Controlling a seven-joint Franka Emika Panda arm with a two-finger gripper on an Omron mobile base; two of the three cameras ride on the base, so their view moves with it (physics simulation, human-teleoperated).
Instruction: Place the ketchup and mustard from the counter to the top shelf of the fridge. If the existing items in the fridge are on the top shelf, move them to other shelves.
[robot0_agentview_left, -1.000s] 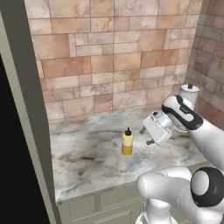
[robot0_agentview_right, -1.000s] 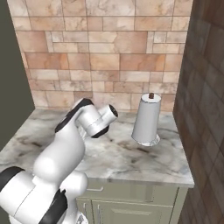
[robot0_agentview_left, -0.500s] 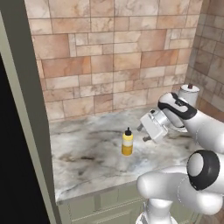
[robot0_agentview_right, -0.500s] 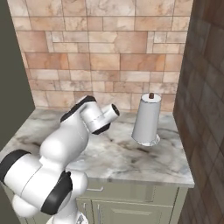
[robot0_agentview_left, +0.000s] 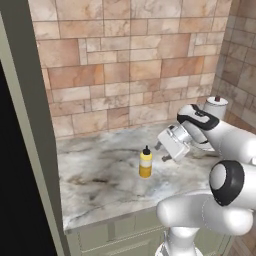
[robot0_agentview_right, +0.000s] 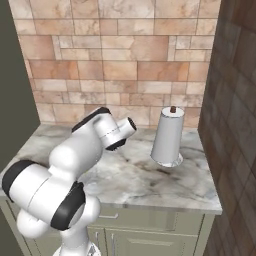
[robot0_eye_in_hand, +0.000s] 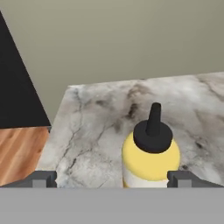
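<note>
From the hand view I have the fingers (robot0_eye_in_hand: 112, 178) spread wide and empty, their dark tips standing either side of the mustard (robot0_eye_in_hand: 151, 151) — nothing is touching it yet. The bottle stands upright on the bench (robot0_agentview_left: 100, 175), out in the middle of the slab, nearer the front edge than the back wall, with the hand hanging just beside it on the side away from the fridge (robot0_agentview_left: 20, 150). I judge it a light, slightly squeezable plastic bottle: smooth and rounded, so likely slippery, and narrow enough to tip if I nudge it off-centre. I would take it on the yellow body, below the black collar and well under the pointed nozzle — the nozzle is too thin and tapered to hold. A firm but not crushing squeeze should do, since a soft wall may bulge. The bench itself is grey-white marbled stone, hard and flat, ending in a square corner with wood floor beyond in the hand view. Farther back, towards the rear right corner, a pale tapered canister (robot0_agentview_right: 168, 137) with a small dark knob stands upright, well apart from the bottle. Behind everything runs a wall of tan and pink stone tiles (robot0_agentview_right: 115, 60), matte and blocky.
</note>
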